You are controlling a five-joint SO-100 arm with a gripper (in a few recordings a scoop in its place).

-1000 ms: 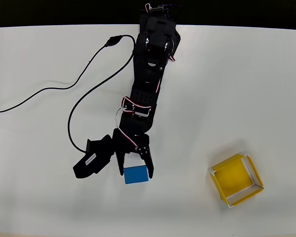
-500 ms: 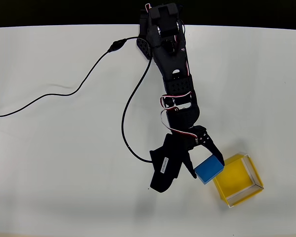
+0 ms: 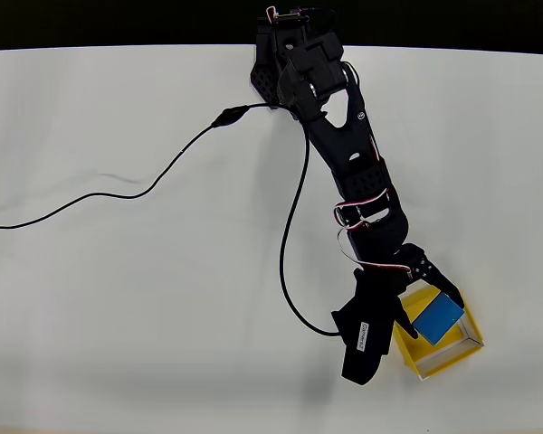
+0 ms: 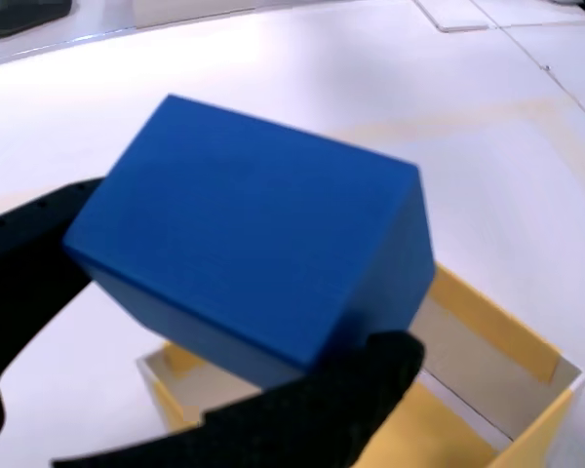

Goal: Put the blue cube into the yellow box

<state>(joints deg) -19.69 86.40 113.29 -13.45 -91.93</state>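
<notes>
The jaws (image 3: 432, 314) grip the cube (image 3: 436, 317), tilted. The box (image 3: 471, 320) sits open directly beneath them, ready for the drop.

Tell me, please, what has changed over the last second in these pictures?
The gripper, shut on the blue cube, swung right in the overhead view, carrying it from the bare table to above the yellow box. The box stayed put; the grip held throughout.
</notes>
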